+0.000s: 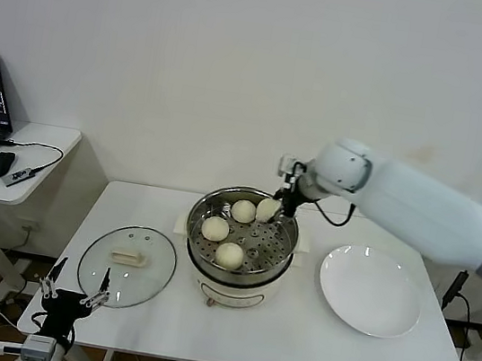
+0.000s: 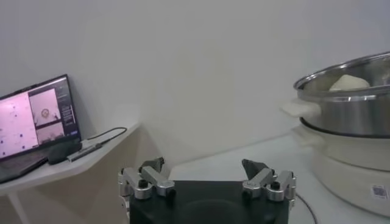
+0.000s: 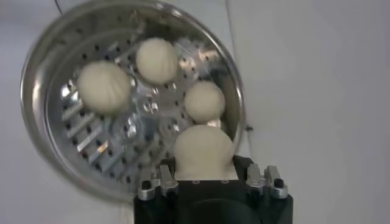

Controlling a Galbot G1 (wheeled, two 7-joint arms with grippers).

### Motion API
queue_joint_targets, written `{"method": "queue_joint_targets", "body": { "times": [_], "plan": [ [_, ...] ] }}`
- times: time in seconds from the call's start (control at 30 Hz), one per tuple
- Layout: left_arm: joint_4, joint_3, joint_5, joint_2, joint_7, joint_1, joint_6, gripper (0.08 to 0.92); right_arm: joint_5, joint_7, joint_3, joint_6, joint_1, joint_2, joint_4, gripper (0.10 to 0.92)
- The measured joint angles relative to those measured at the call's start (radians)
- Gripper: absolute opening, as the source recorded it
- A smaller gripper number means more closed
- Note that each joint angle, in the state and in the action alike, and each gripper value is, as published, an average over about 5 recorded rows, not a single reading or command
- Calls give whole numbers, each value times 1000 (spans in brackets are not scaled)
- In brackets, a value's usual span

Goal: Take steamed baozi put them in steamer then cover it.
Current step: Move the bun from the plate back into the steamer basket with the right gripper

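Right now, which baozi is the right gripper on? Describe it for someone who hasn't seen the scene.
Find the steamer at mid-table, between the glass cover and the white plate. Four baozi are over its basket; the held baozi is at the far right rim, the only one clamped in the right gripper.

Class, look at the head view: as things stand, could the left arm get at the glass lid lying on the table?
Probably yes. The left gripper hangs open at the table's near left edge, just short of the glass lid; nothing stands between them, and the lid's bar handle faces up.

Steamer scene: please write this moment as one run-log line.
right gripper: shut on fourth baozi, over steamer | three baozi inside | left gripper: open, idle | cover: on table
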Motion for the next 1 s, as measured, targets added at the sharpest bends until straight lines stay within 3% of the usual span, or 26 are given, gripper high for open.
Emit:
{"method": "queue_joint_targets", "body": {
  "times": [1.0],
  "plan": [
    [20,7,7,-4,0,-15,1,823,-78,23,-6,-55,-103,73,-64,611]
  ]
}}
